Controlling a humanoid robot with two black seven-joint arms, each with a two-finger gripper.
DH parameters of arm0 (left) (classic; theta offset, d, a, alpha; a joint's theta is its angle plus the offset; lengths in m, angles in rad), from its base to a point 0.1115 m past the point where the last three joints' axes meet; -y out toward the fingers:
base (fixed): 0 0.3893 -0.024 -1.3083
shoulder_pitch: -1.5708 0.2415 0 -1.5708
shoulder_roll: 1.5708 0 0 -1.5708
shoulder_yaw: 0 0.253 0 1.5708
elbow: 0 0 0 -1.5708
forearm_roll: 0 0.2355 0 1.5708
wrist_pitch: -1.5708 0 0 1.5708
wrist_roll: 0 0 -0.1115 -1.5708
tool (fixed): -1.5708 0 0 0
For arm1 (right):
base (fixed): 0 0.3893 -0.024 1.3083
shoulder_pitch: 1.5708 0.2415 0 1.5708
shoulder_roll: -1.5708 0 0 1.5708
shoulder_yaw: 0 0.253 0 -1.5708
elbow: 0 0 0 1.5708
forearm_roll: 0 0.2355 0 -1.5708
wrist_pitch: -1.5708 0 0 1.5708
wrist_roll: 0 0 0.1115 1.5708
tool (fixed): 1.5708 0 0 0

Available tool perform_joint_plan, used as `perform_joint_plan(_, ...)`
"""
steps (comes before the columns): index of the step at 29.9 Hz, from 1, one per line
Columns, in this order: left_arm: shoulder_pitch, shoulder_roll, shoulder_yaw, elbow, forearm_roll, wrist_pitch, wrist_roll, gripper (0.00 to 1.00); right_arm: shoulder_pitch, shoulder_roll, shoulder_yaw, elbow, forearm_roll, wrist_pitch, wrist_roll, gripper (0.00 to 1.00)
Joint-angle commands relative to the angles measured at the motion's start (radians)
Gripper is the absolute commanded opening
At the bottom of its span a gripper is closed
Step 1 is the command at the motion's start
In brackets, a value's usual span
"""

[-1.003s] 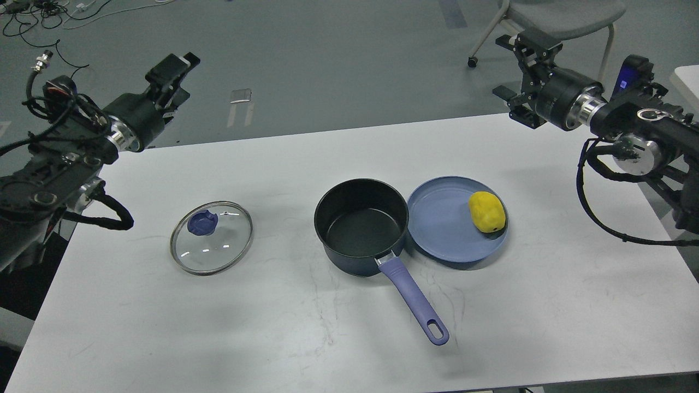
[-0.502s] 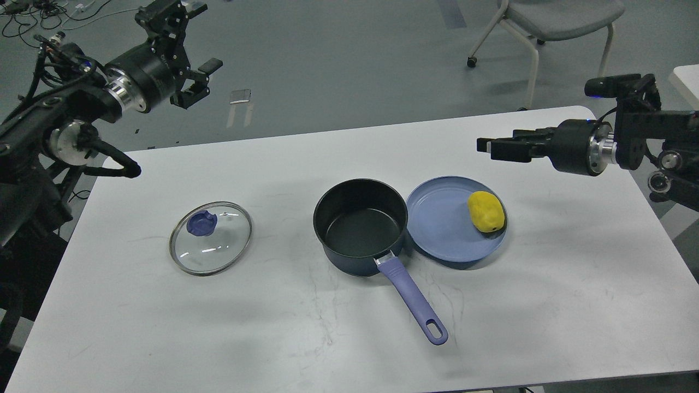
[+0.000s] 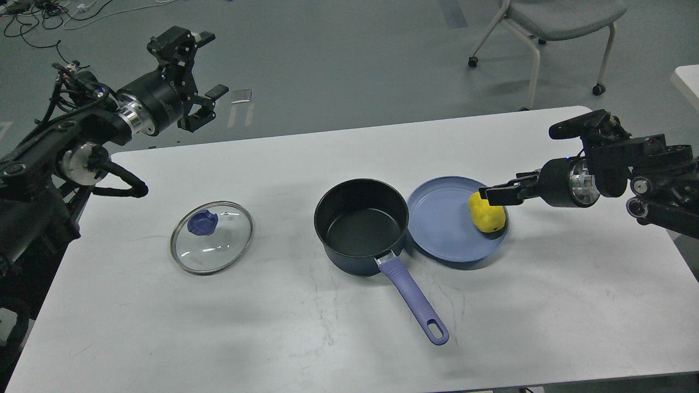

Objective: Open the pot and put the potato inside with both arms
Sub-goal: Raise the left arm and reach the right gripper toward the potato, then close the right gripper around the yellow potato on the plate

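The dark pot [image 3: 360,226] stands open at the table's middle, its blue handle [image 3: 413,303] pointing toward me. Its glass lid [image 3: 211,240] with a blue knob [image 3: 202,222] lies flat on the table to the left. The yellow potato [image 3: 487,215] lies on the right side of the blue plate [image 3: 442,229], which touches the pot's right side. My right gripper [image 3: 490,195] is seen side-on at the potato's top edge, fingers slightly apart, holding nothing. My left gripper [image 3: 210,65] is open and empty, high beyond the table's far left corner.
The white table [image 3: 327,338] carries only the pot, lid and plate. A grey chair [image 3: 551,22] stands on the floor beyond the far right edge. Cables [image 3: 38,13] lie on the floor at the far left.
My right gripper has swung down and left from high at the far right to the potato's top edge. My left arm has turned its gripper. Pot, lid, plate and potato have not moved.
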Motion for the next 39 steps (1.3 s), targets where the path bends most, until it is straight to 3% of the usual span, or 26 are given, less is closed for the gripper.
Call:
perform_joint_plan(1, 0.009, 0.002, -0.001, -0.001, 0.002, 0.0, 0.0, 0.98, 0.005, 0.061, -0.001, -0.044, 0.004, -0.006, -0.032, 0.95)
perform_joint_plan(10, 0.013, 0.001, 0.0, -0.001, 0.006, 0.0, 0.0, 0.98, 0.013, 0.095, -0.022, -0.057, 0.007, 0.006, -0.058, 0.95)
perform_joint_plan(25, 0.018, -0.008, 0.002, -0.003, 0.009, 0.0, -0.002, 0.98, 0.016, 0.041, -0.047, -0.012, 0.078, 0.039, -0.087, 0.95)
perform_joint_plan(39, 0.019, -0.002, 0.002, -0.006, 0.009, 0.0, -0.002, 0.98, 0.017, 0.084, -0.056, -0.015, 0.08, 0.04, -0.09, 0.95)
